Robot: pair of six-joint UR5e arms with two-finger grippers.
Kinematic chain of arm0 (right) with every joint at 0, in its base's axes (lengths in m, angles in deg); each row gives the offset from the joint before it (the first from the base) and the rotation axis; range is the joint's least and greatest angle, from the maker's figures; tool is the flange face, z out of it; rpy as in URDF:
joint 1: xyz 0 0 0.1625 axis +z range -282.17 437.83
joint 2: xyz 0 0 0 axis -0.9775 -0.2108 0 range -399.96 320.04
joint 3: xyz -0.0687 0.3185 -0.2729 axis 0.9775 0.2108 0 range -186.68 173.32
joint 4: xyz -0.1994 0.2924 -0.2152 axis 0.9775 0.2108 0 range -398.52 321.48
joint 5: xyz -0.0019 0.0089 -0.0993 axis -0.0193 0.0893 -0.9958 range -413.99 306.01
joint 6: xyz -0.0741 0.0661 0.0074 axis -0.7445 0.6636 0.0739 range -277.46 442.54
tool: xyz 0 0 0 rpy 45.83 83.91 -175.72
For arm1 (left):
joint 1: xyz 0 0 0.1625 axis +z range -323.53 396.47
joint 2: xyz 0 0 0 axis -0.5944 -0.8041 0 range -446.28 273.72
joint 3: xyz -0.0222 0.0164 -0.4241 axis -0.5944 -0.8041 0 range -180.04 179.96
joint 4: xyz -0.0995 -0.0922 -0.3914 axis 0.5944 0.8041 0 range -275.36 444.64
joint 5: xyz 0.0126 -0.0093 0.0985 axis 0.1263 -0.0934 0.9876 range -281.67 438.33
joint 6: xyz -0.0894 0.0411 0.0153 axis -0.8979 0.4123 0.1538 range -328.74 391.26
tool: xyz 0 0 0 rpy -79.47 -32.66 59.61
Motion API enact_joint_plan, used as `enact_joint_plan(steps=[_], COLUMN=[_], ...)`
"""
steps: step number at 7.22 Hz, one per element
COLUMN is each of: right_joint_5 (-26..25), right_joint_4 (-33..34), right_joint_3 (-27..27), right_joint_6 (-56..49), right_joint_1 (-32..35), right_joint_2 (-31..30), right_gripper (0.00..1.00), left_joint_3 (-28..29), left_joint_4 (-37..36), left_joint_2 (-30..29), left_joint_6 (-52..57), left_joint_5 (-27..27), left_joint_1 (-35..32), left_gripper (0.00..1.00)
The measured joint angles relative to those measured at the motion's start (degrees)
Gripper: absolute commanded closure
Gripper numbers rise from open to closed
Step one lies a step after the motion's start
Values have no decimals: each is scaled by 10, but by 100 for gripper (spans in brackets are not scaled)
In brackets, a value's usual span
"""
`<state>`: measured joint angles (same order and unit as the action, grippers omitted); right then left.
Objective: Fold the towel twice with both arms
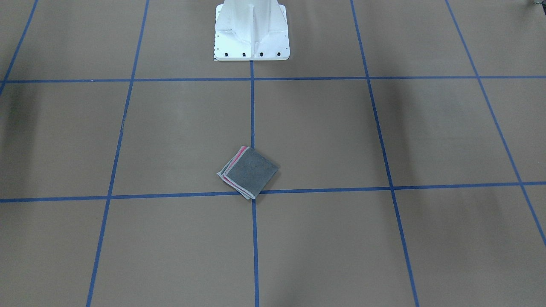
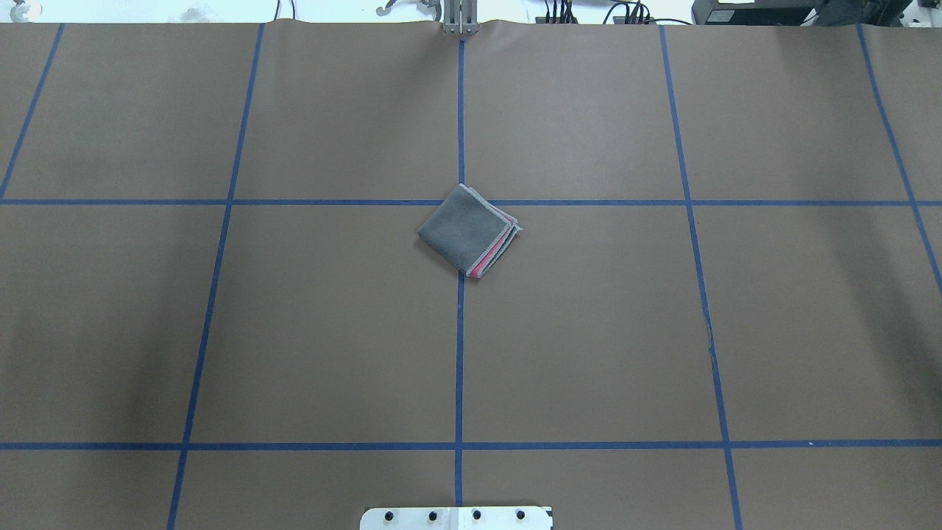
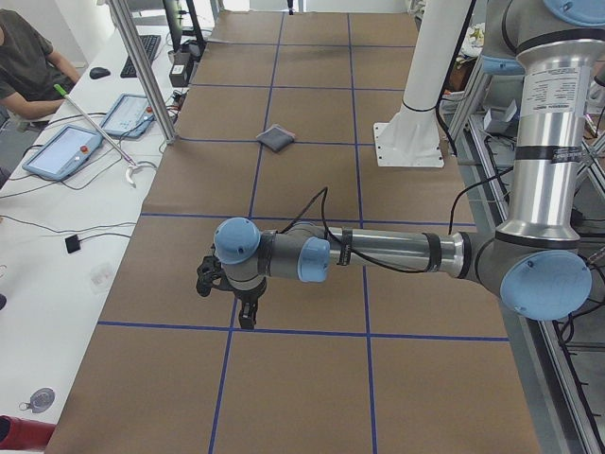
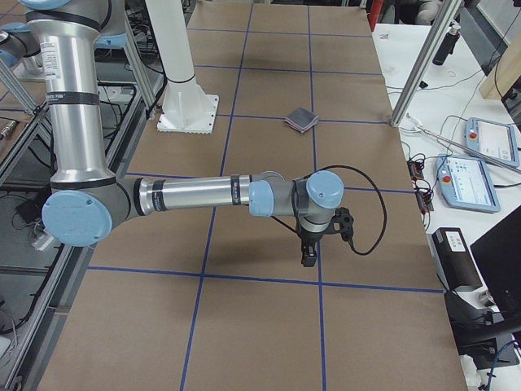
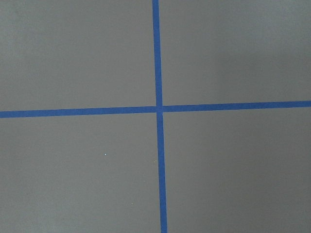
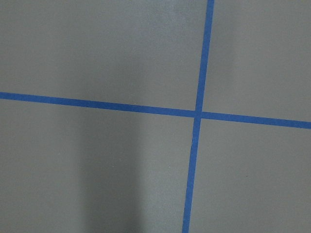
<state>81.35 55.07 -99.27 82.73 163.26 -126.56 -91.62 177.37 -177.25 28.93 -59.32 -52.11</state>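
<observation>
While the towel (image 1: pixel 249 172) lies folded, pedestal (image 1: pixel 251 34) stands apart.

The towel (image 2: pixel 465 228) looks soft, nubby matt cloth. The table (image 2: pixel 331 331) wears smooth, matt brown paper, striped with blue tape (image 2: pixel 458 353). The left arm (image 3: pixel 392 253) and right arm (image 4: pixel 195 194) gleam satin metal, with glossy plastic caps (image 3: pixel 236 240). The pedestal (image 1: pixel 251 38) shines white.

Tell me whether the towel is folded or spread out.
Folded. The towel lies as a compact grey square, with several layered edges and a pink strip showing along one side.
</observation>
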Motion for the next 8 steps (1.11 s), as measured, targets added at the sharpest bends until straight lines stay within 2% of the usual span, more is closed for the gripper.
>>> enact_joint_plan(steps=[8], right_joint_5=[37], right_joint_4=[5], right_joint_3=[-7], right_joint_6=[3], right_joint_1=[-1], right_joint_2=[-1], right_gripper=[0], left_joint_3=[-6], left_joint_4=[1], left_joint_2=[4], left_joint_6=[0], left_joint_5=[0], left_joint_1=[-1], left_gripper=[0])
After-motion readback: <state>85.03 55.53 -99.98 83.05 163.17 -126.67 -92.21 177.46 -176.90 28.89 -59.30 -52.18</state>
